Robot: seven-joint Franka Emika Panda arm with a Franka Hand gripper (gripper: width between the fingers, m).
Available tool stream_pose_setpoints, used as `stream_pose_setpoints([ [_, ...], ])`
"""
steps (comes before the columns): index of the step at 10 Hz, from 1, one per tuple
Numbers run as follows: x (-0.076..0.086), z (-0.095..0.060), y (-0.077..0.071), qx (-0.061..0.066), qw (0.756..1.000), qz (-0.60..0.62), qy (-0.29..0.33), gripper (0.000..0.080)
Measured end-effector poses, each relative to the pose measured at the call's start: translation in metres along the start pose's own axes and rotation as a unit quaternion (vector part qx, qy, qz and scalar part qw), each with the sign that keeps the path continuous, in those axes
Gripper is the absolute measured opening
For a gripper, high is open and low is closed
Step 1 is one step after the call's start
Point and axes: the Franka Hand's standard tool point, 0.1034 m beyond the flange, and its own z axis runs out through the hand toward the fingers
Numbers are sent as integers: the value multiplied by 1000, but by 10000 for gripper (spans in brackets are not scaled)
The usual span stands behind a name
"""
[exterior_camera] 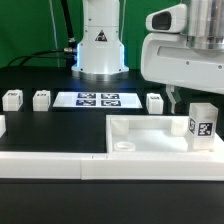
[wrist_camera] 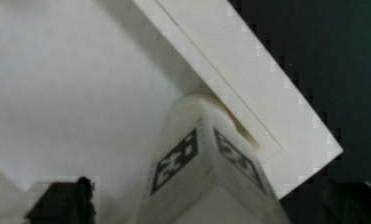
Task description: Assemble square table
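One tabletop (exterior_camera: 150, 140) lies at the exterior view's four o'clock, with one leg (exterior_camera: 201, 122) upright at its three o'clock end beneath the gripper (exterior_camera: 176, 98) (opening and hold: I cannot tell), and beyond them three loose legs (exterior_camera: 12, 98) (exterior_camera: 41, 97) (exterior_camera: 155, 101) flank one marker board (exterior_camera: 97, 99).

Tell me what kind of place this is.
Most likely a robotics lab bench: a robot arm's base stands on a black table before a green backdrop, with a marker board and tagged white furniture parts, like the tabletop, laid out.
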Motion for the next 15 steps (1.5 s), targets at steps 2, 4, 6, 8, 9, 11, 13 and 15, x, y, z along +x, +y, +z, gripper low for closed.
stream_pose_setpoints([
  [2, 0, 1, -1, -2, 988, -153, 13, 649],
  [4, -3, 2, -4, -11, 954, -299, 23, 649],
  [6, 19, 0, 9, -11, 923, -383, 25, 649],
  [8, 18, 1, 8, -10, 931, -365, 25, 646],
  [9, 18, 1, 9, -10, 931, -364, 25, 542],
  [11, 17, 1, 8, -7, 952, -304, 25, 359],
  [13, 16, 1, 7, -4, 970, -244, 24, 291],
  [15, 15, 1, 6, 0, 983, -182, 23, 291],
])
